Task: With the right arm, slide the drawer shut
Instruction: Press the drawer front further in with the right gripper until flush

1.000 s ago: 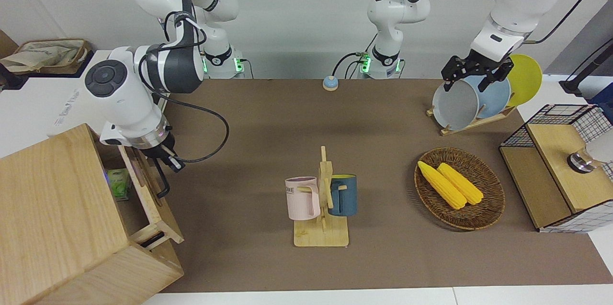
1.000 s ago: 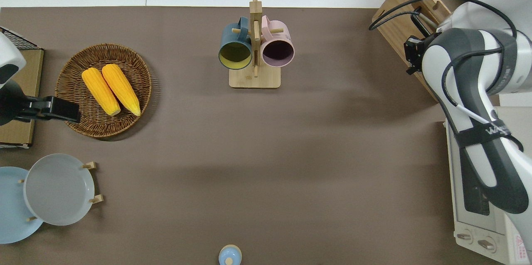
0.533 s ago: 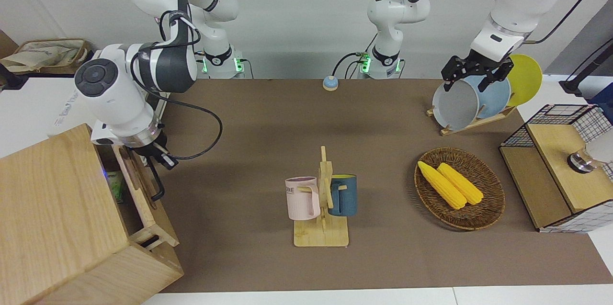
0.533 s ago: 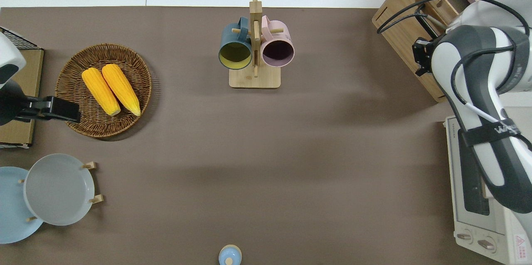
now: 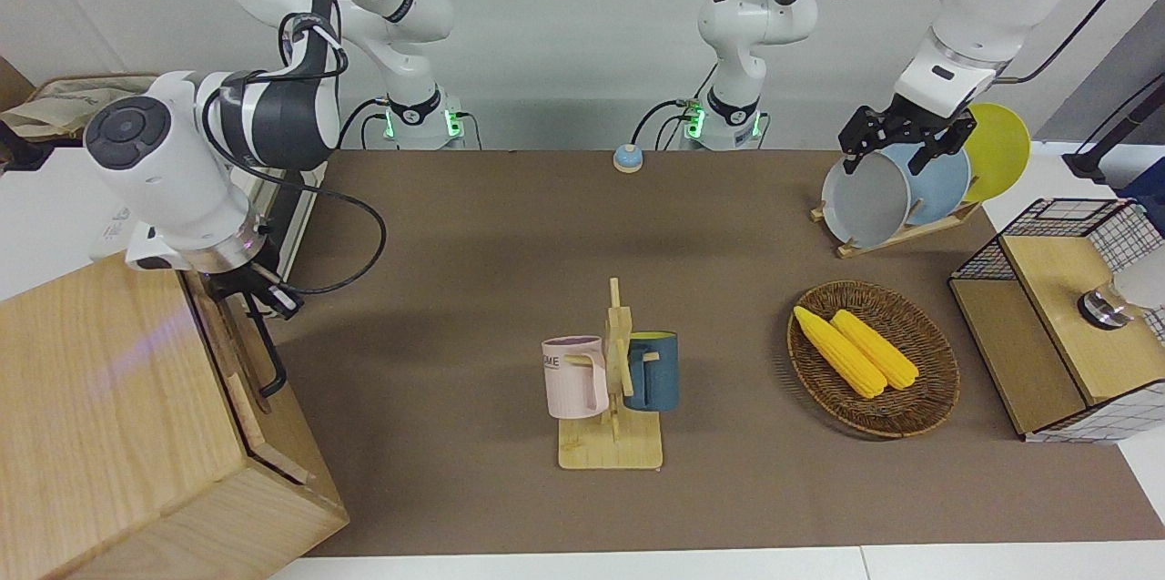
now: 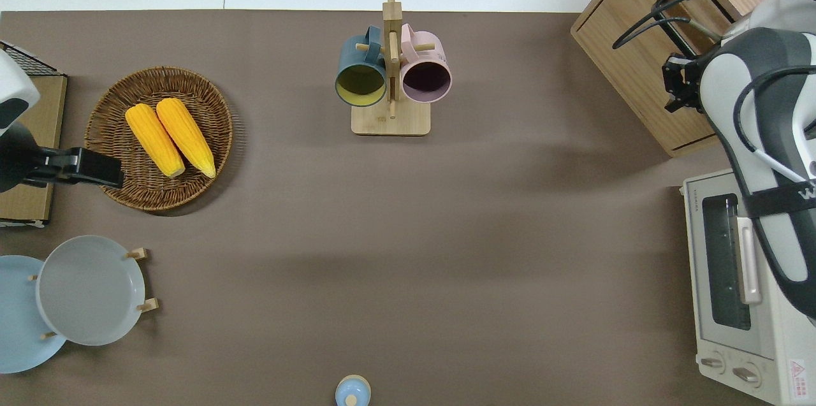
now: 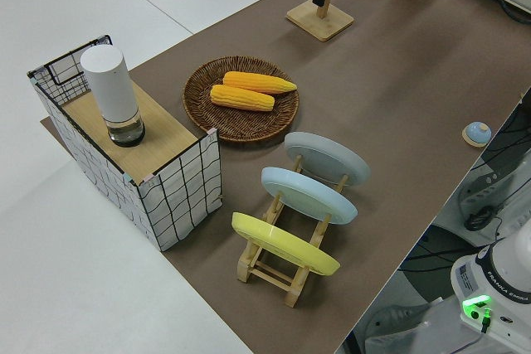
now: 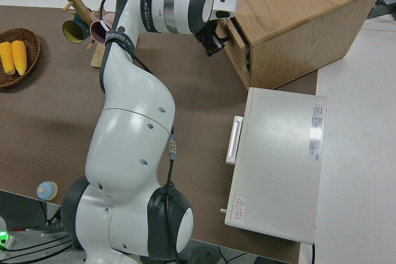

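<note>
The light-wood drawer (image 5: 238, 371) sits pushed into the pale wooden cabinet (image 5: 100, 416), with its front panel about flush with the cabinet front. Its black loop handle (image 5: 270, 361) sticks out toward the table's middle. My right gripper (image 5: 259, 296) is at the end of the handle nearer to the robots, touching or very close to the drawer front. It also shows in the overhead view (image 6: 677, 84) and in the right side view (image 8: 213, 42), where the drawer front (image 8: 238, 38) is beside it. The left arm is parked, its gripper (image 5: 896, 143) open.
A white toaster oven (image 6: 733, 278) stands beside the cabinet, nearer to the robots. A mug rack (image 5: 612, 398) with two mugs stands mid-table. A wicker basket (image 5: 919, 416) with corn, a plate rack (image 5: 910, 188) and a wire-grid box (image 5: 1065, 325) are at the left arm's end.
The right gripper has pushed the drawer from about half open into the cabinet. The green thing inside is now hidden. The left arm has not moved.
</note>
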Controlling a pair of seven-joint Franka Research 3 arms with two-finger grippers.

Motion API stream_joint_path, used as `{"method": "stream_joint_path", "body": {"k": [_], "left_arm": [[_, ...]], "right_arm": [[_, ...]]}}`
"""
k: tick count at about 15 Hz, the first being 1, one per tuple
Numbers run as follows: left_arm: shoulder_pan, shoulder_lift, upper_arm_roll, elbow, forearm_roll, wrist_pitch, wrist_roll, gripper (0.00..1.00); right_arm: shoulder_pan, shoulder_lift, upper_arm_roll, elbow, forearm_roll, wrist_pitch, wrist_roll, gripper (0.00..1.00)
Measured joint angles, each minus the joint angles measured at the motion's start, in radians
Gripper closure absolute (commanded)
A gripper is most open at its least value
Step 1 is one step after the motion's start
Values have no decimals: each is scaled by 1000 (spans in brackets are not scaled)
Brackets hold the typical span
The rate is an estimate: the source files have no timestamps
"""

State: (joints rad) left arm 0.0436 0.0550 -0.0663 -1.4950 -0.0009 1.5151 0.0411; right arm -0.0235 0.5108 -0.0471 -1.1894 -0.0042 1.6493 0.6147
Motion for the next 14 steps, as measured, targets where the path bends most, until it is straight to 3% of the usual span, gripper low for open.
{"method": "stream_joint_path", "body": {"k": [14], "left_arm": [[0, 0, 0, 0, 0, 0, 0, 7]], "right_arm": [[-3, 1, 17, 3, -31, -4, -38, 1000]]}}
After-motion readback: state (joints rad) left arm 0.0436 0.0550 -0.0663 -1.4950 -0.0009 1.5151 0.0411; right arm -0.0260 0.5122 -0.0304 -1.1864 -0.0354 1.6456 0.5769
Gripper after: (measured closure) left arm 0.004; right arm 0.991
